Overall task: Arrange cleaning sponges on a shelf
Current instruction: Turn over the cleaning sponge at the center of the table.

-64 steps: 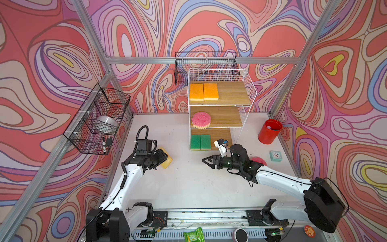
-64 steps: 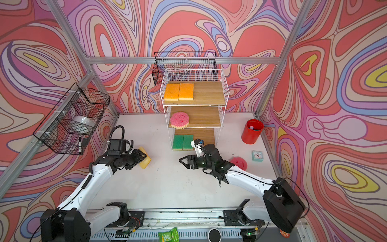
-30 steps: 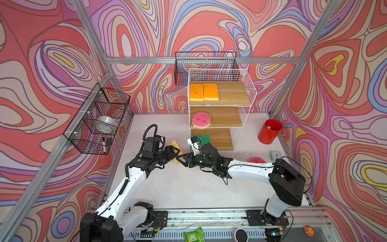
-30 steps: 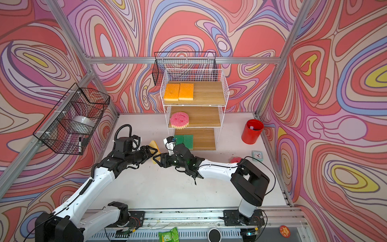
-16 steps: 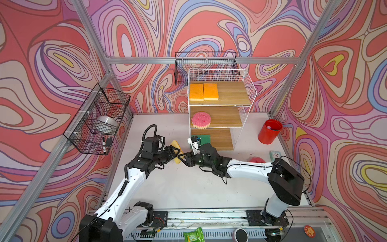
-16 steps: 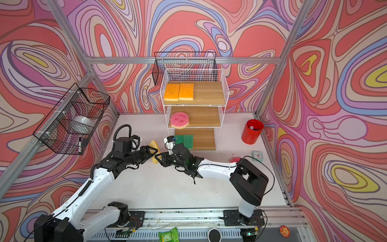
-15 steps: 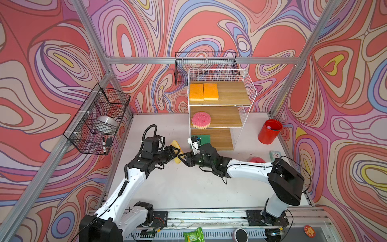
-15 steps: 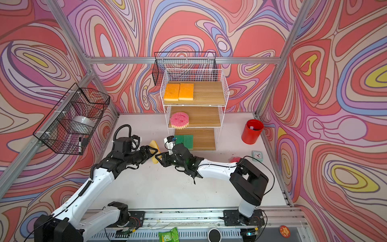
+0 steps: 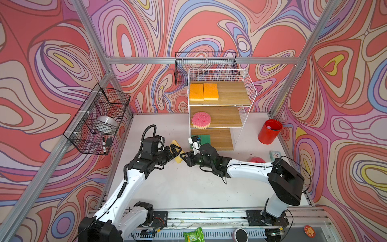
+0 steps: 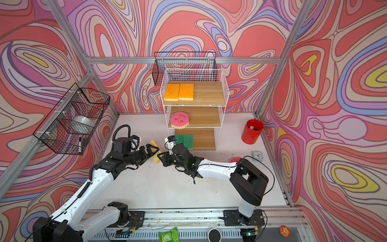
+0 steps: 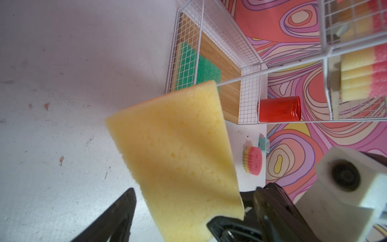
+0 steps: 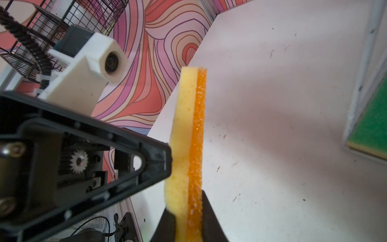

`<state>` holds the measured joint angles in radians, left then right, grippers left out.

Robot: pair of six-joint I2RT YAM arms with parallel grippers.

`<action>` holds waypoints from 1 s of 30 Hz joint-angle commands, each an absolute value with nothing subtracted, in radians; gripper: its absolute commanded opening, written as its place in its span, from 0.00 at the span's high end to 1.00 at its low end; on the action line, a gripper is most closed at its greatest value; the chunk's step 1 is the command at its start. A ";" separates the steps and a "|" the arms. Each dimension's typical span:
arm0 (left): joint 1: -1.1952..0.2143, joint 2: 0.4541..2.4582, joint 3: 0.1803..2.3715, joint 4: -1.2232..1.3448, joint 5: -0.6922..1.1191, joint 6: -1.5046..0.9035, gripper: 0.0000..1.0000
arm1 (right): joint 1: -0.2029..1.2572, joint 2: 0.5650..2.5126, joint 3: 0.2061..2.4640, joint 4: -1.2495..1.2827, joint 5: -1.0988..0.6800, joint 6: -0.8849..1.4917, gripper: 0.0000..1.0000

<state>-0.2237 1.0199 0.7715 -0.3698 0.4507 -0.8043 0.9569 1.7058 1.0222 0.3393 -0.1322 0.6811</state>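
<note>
table (image 9: pixel 188 188): white and scuffed; clock positions below are read in a top view, with 12 o'clock at the back wall
shelf (image 9: pixel 248 90): white wire rack with mesh sides and three stepped light-wood boards, standing at 12 o'clock on the table
left gripper (image 9: pixel 177 151): just toward 10 o'clock from the table's middle, jaws spread; in the left wrist view one finger (image 11: pixel 125 211) stands clear of the edge of the held sponge (image 11: pixel 178 157)
right gripper (image 9: pixel 182 156): faces the left gripper from its 3 o'clock side, jaws clamped on one end of the held sponge, one finger on the yellow face and one on the orange face
red cup (image 9: pixel 269 132): upright at 2 o'clock, apart from the shelf
held sponge: rectangular, with a thick pale-yellow pored base and a thin coarse orange top layer, up off the table on edge between the two grippers
orange pair (image 9: pixel 203 91): two orange-topped rectangles lying flat and touching side by side at the 9 o'clock end of the top board
green pair (image 10: pixel 184 141): two green-topped rectangles side by side at the 9 o'clock end of the bottom board
shelf pink sponge (image 9: pixel 201 119): round, with a pink smiley top and a scalloped yellow rim, at the 9 o'clock end of the middle board, its rim over the front edge
table pink sponge (image 9: pixel 256 160): at 3 o'clock on the table, partly behind the right arm, near the mint-green clock (image 9: pixel 275 155)
</note>
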 commanded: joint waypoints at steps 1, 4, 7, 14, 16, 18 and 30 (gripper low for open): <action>-0.229 1.000 0.809 -0.416 0.423 -0.790 0.00 | 0.959 1.688 1.007 0.320 -0.110 0.661 0.83; -0.229 0.982 0.849 -0.481 0.358 -0.754 0.00 | 0.960 1.677 0.998 0.298 -0.104 0.646 0.84; -0.213 0.958 0.899 -0.556 0.294 -0.721 0.00 | 0.959 1.666 0.996 0.243 -0.087 0.606 0.81; -0.071 0.915 0.927 -0.635 0.356 -0.685 0.00 | 0.993 1.630 1.012 0.062 0.066 0.434 0.81; -0.030 0.902 0.926 -0.659 0.366 -0.661 0.00 | 1.029 1.634 1.041 -0.007 0.152 0.359 0.81; -0.005 0.895 0.923 -0.676 0.371 -0.643 0.00 | 1.068 1.654 1.071 -0.063 0.228 0.290 0.81; 0.031 0.870 0.825 -0.679 0.385 -0.629 0.00 | 1.212 1.969 1.314 -0.345 0.642 0.100 0.86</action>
